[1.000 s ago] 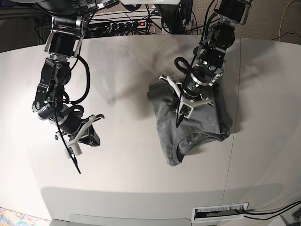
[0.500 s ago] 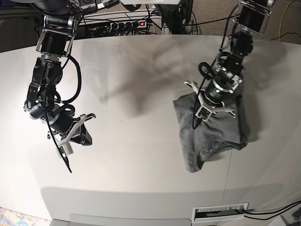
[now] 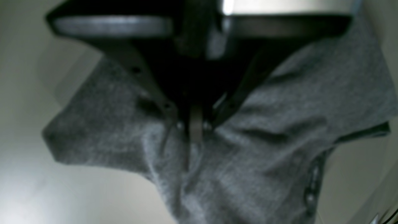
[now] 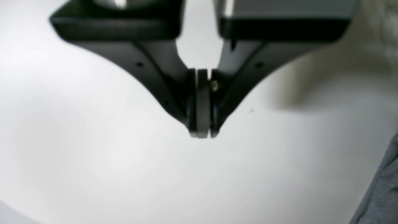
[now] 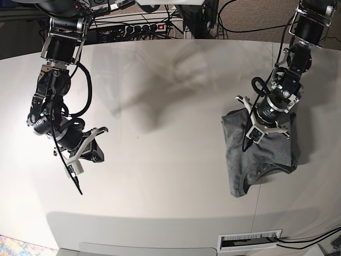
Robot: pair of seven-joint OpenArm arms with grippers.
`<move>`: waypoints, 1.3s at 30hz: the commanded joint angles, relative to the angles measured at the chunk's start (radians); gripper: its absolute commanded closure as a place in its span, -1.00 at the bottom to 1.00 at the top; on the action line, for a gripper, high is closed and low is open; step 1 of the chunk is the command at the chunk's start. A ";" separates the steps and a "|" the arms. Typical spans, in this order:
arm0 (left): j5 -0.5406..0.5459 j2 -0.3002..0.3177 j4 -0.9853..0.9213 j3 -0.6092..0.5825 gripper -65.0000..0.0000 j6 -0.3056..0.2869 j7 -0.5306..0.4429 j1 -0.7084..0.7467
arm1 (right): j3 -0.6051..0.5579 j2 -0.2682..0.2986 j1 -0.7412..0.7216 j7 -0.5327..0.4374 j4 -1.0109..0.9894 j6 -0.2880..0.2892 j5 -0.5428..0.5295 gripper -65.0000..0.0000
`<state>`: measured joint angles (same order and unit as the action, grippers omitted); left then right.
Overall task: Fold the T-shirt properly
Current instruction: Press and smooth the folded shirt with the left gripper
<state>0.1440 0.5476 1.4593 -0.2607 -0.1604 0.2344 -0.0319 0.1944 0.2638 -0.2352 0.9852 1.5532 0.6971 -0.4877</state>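
Left gripper (image 5: pixel 254 133) pinching bunched T-shirt (image 5: pixel 258 160) at table's (image 5: pixel 160 80) right; right gripper (image 4: pixel 201 132) closed, empty. Next: move it further right.

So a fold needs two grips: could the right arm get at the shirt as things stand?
Probably yes: bare table lies between the right end effector and the shirt, nothing blocking. It is far across, though, so reach is unsure.

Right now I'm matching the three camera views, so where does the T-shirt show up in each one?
Base: the T-shirt lies bunched at the right, under the left gripper.
Left wrist: it fills the centre and right, pinched in the shut jaws.
Right wrist: only a grey edge in the bottom right corner.
Shared landmark: the white table.
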 commanded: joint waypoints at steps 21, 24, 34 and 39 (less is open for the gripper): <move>0.018 0.120 0.003 0.004 1.00 0.002 0.087 0.009 | 0.026 0.019 -0.025 -0.017 0.018 0.001 -0.017 1.00; 0.018 0.126 0.003 0.004 1.00 0.002 0.088 0.019 | 0.030 0.020 -0.025 -0.017 0.018 0.001 -0.017 1.00; 0.066 0.180 0.114 0.004 1.00 0.032 0.127 0.020 | 0.030 0.019 -0.026 -0.044 0.018 0.001 -0.021 1.00; 0.072 0.179 0.296 0.004 1.00 0.060 0.235 0.021 | 0.031 0.019 -0.025 -0.042 0.018 0.001 -0.021 1.00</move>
<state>0.2184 0.7090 1.7428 -0.2657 -0.1055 0.4904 0.0048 0.2203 0.2684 -0.2352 0.9684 1.5532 0.6971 -0.4881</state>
